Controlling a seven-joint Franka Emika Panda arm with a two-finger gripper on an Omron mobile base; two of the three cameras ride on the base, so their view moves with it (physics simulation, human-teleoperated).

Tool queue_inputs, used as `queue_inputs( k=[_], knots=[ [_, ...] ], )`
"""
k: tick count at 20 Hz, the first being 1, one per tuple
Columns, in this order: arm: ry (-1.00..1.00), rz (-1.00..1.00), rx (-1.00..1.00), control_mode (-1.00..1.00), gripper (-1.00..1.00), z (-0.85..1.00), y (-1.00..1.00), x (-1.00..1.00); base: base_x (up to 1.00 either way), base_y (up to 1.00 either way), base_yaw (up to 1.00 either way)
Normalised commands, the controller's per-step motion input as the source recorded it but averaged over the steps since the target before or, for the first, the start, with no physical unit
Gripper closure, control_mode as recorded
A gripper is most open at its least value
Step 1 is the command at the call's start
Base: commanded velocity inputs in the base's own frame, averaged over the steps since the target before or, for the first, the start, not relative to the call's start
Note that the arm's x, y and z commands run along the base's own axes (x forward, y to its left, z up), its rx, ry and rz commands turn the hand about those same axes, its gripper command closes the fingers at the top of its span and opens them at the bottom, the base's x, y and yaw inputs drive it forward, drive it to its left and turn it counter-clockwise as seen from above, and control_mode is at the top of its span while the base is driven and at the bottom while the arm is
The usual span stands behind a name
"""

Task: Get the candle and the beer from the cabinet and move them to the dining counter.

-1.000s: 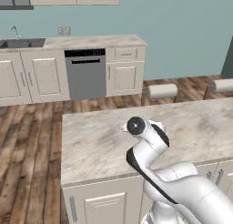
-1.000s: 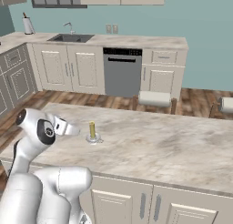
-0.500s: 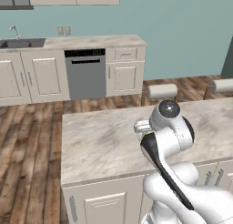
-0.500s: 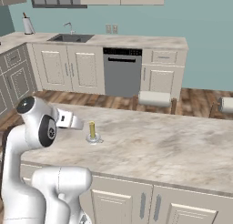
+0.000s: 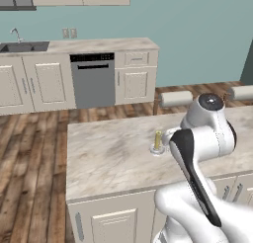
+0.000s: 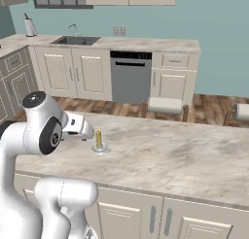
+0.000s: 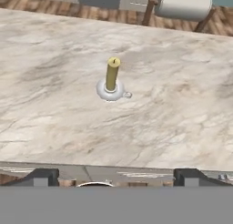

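Candle: the candle [image 7: 112, 75] is seen upright in its small silver dish on the desk [image 7: 182, 127], its long axis vertical, with nothing beside it.
Relation to hand: the candle lies straight ahead of the hand [image 7: 113, 176] and apart from it; the two dark fingertips [image 7: 43, 176] are set wide, one at each side of the hand view's bottom edge, and nothing is held between them. No contact with the candle is made.
Hand in the room: in the right base view the hand [image 6: 78, 126] is found just left of the candle [image 6: 99, 141], pointing toward it; in the left base view the candle [image 5: 157, 141] stands just left of the arm's forward links.
Judgement on task: the candle is judged to be already delivered, since it stands on the dining island's marbled top. The beer remains to be fetched; neither it nor the cabinet shelf can be made out here.
Next move: a turn away from the desk is probably called for, with the candle left undisturbed as the arm is swung clear.
Surface: the desk top is beige marbled stone, flat, over cream panelled doors.
Room: a wood floor [image 5: 34, 138], a far wall of cream cupboards with a grey dishwasher [image 6: 130, 77] and a sink [image 6: 75, 40], and pale stools [image 6: 165, 106] at the desk's far edge are shown.
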Motion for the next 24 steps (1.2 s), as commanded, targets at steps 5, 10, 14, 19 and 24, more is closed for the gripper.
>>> queue_inputs(
  k=[5, 10, 14, 19, 24],
  knots=[
    [-0.02, 0.03, 0.00, -1.00, -1.00, 0.01, -0.26, -0.65, 0.00, 0.00, 0.00],
    [-0.08, 0.02, 0.03, -1.00, -1.00, 0.09, -0.14, -0.51, 0.00, 0.00, 0.00],
    [-0.23, 0.02, 0.03, -1.00, -1.00, 0.13, -0.01, -0.31, 0.00, 0.00, 0.00],
    [-0.47, 0.04, 0.05, -1.00, -1.00, -0.02, 0.04, -0.20, 0.00, 0.00, 0.00],
    [-0.16, -0.01, 0.04, -1.00, -1.00, 0.00, 0.03, -0.01, 0.00, 0.00, 0.00]
  ],
)
